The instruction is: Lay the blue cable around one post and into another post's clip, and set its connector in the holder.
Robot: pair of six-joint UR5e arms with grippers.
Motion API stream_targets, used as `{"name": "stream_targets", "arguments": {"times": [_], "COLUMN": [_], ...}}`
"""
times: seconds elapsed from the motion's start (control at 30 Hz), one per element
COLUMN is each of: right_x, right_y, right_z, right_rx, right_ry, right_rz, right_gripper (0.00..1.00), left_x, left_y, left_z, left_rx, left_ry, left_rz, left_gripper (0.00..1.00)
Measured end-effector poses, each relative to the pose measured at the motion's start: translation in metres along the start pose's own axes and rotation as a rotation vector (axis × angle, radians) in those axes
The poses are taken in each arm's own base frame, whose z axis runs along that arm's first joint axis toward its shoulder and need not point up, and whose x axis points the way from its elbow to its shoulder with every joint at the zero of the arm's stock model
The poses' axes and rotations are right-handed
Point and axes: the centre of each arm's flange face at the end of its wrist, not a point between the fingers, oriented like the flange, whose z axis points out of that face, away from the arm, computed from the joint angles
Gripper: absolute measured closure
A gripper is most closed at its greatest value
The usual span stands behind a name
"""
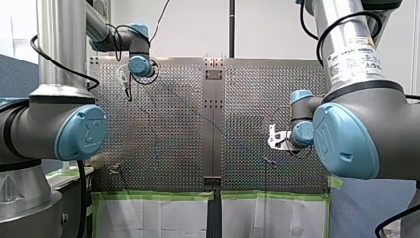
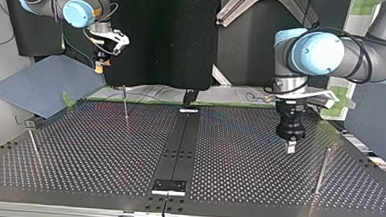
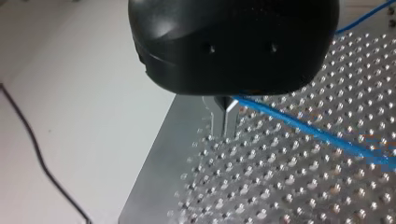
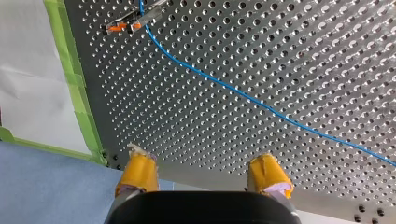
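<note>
right gripper (image 4: 201, 159): yellow pads apart, hovering over the near edge of the perforated table (image 4: 243, 42). blue cable (image 4: 243, 95) lies slantwise on the table ahead of it, passing a small orange-marked metal fixture (image 4: 128, 24). farther across the table, left gripper (image 3: 223, 123): metal fingers pinched together on the cable, tips low over the table.

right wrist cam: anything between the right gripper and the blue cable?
Nothing: only bare perforated table. In the right wrist view my right gripper is open, and the blue cable runs across ahead of it, untouched.
</note>
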Motion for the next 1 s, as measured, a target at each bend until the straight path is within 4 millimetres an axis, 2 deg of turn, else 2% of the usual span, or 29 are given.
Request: {"name": "stream_targets", "arguments": {"times": [0.43,1.0], "right_x": [0.0,0.0], "right_y": [0.0,0.0], "right_z": [0.0,0.0], "right_rx": [0.0,0.0], "right_ry": [-0.001,-0.001], "right_rz": [0.001,-0.001], "right_gripper": [0.02,0.02], "left_x": [-0.043,-0.058], "left_y": [0.001,0.028], "left_z": [0.018,0.018], "left_rx": [-0.033,-0.159], "left_ry": [-0.041,-0.044], "left_rz": [-0.01,0.024], "left_gripper": [0.96,0.96]}}
